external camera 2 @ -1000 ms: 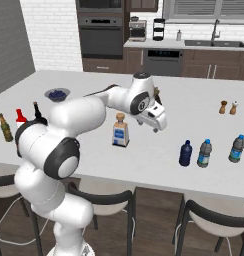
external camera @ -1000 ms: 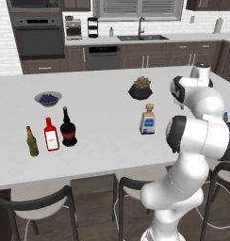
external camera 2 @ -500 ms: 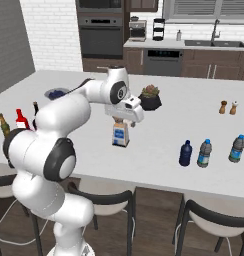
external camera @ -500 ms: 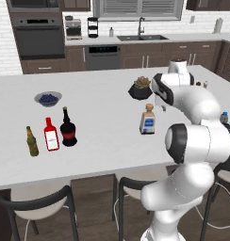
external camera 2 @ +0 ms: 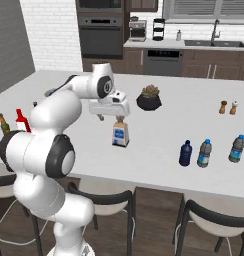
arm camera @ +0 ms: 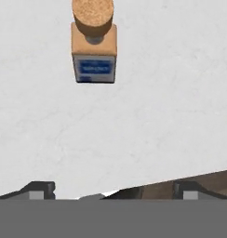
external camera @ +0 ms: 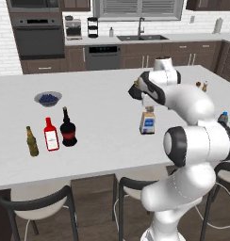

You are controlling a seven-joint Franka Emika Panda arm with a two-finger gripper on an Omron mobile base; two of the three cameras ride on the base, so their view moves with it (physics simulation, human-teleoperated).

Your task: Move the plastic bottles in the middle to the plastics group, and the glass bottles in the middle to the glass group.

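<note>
Seen on a smooth white countertop [external camera: 102, 94]: a pale squarish glass bottle [external camera: 147, 122] with a blue label and a round tan cork stopper, standing upright near the middle. Taken as the landmark for all else.

Above and in front of that bottle, not yet over it: gripper [external camera 2: 113, 119], fingers spread wide, pinching nothing, apart from the stopper. In the hand view, same bottle [arm camera: 94, 46] from above, cork ball and tan shoulders over the blue label, with 2 dark finger tips [arm camera: 37, 188] wide apart at the bottom.

Well to the bottle's left in the left base view: squat round black bottle [external camera: 68, 129] with a thin neck and red label, just beside a red bottle [external camera: 51, 135] with white label and red cap, then a slim olive-brown bottle [external camera: 31, 141] with yellowish label. All 3 upright, close in a row.

To the bottle's right in the right base view: short dark navy bottle [external camera 2: 185, 153], matte, dark cap; just beside it 2 bluish plastic bottles [external camera 2: 204, 153] with bright blue caps.

Behind the bottle: dark bowl-shaped planter [external camera 2: 148, 98] with a spiky succulent. Far behind-left: small bowl of blue berries [external camera: 48, 98].
</note>
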